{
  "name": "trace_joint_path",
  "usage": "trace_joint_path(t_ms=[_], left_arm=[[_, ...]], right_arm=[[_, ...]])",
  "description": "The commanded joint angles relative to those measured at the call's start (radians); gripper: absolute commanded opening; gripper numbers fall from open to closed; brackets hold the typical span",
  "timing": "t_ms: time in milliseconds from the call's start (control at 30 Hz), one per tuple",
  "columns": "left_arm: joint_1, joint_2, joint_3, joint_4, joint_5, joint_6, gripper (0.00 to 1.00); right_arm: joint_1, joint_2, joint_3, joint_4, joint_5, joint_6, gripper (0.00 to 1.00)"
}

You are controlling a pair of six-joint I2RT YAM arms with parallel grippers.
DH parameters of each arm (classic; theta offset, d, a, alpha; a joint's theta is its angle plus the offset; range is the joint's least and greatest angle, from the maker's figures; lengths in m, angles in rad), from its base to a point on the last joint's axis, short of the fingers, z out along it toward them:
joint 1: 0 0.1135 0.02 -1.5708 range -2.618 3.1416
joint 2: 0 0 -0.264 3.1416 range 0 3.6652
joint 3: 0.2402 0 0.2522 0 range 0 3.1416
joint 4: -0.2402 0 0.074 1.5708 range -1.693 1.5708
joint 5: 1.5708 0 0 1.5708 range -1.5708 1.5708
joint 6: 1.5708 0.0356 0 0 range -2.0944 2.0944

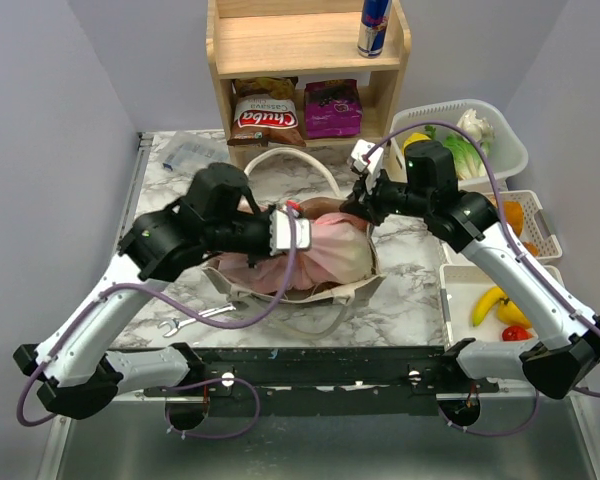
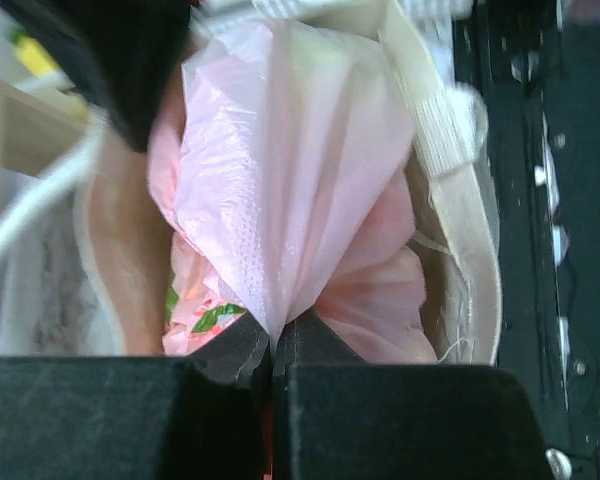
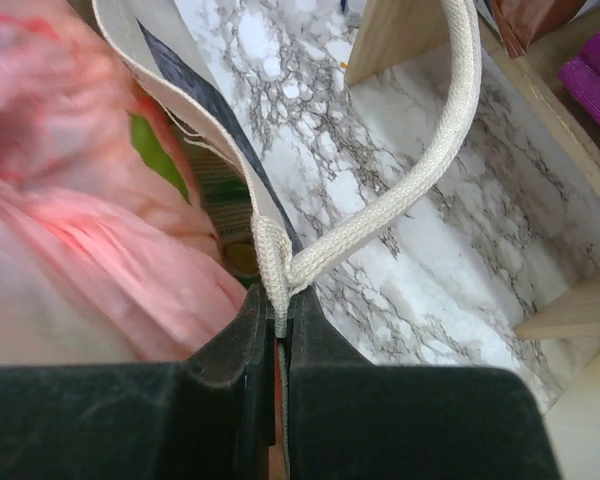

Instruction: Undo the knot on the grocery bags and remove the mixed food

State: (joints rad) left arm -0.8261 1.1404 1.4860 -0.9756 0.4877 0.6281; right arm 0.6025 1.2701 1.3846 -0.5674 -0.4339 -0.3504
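Observation:
The pink plastic bag (image 1: 325, 250) lies inside the beige canvas tote (image 1: 355, 292) in the middle of the table. My left gripper (image 2: 272, 345) is shut on a stretched fold of the pink bag (image 2: 280, 170); green and red print shows through it. My right gripper (image 3: 280, 315) is shut on the tote's rim where the woven handle (image 3: 400, 190) is sewn on, at the tote's far right edge (image 1: 365, 205). The knot is hidden from view. A banana (image 1: 487, 304) and a red pepper (image 1: 516, 333) lie in a white tray (image 1: 458, 300) at the right.
A wooden shelf (image 1: 305, 60) stands at the back with a Chuba chip bag (image 1: 265, 118), a purple packet (image 1: 332, 108) and a drink can (image 1: 373, 25). White baskets (image 1: 500, 140) hold vegetables at the right. A wrench (image 1: 195, 318) lies near the front left.

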Motion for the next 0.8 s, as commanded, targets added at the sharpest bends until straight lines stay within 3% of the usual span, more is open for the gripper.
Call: trace_joint_path(t_ms=[0, 167, 200, 333, 400, 600, 767], left_arm=[[0.114, -0.017, 0.249, 0.003, 0.237, -0.112, 0.0], [0.196, 0.039, 0.474, 0.068, 0.293, -0.252, 0.0], [0.197, 0.047, 0.501, 0.073, 0.292, -0.259, 0.0], [0.219, 0.068, 0.535, 0.105, 0.219, -0.288, 0.0], [0.246, 0.069, 0.524, 0.136, 0.165, -0.295, 0.0], [0.284, 0.062, 0.492, 0.13, 0.082, -0.09, 0.0], [0.289, 0.046, 0.429, 0.128, 0.075, 0.036, 0.0]], right_arm=[[0.008, 0.015, 0.017, 0.059, 0.001, 0.044, 0.01], [0.007, 0.038, 0.03, 0.076, 0.023, 0.073, 0.03], [0.006, 0.049, 0.052, 0.075, 0.038, 0.086, 0.11], [0.006, 0.092, 0.198, 0.041, 0.12, 0.123, 0.68], [0.006, 0.108, 0.298, 0.002, 0.167, 0.139, 0.81], [-0.01, 0.11, 0.511, -0.116, 0.361, 0.143, 0.94], [-0.014, 0.094, 0.618, -0.216, 0.298, 0.141, 0.95]])
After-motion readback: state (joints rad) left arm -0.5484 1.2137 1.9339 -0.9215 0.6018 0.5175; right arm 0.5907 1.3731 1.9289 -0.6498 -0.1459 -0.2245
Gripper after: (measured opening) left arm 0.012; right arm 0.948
